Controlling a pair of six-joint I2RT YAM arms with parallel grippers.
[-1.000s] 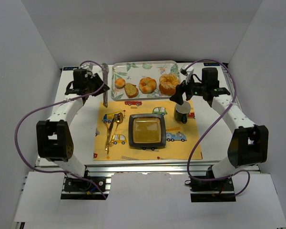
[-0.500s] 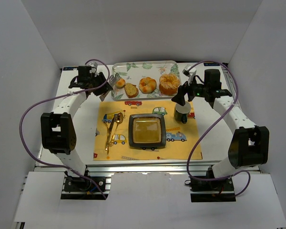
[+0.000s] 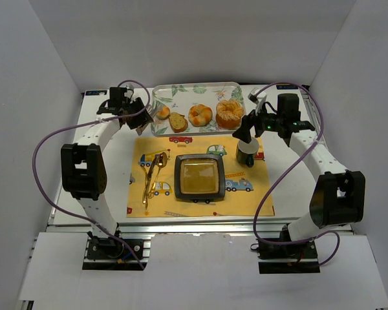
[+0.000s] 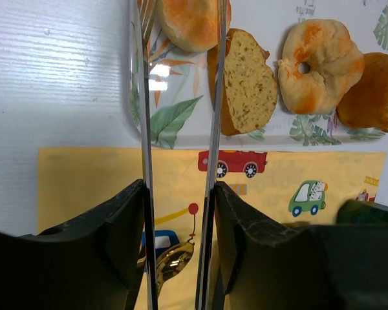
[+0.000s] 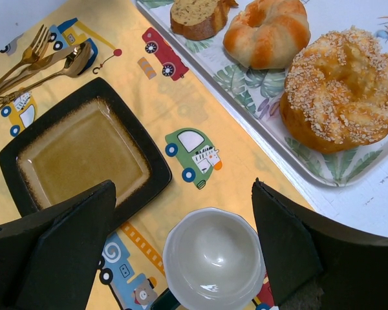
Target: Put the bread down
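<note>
Since a second ago the left gripper (image 4: 178,194) has come down a little beside the tray's (image 4: 171,110) near-left corner. It is half open on the metal tongs (image 4: 210,129), whose blades straddle the small round bun (image 4: 191,22). Also on the tray are a bread slice (image 4: 246,84), a ring roll (image 4: 313,64) and a seeded bun (image 5: 339,97). The black square plate (image 5: 84,155) sits mid-placemat (image 3: 246,194) with nothing on it. The right gripper (image 5: 182,194) hangs wide open over the white cup (image 5: 213,258), gripping nothing.
</note>
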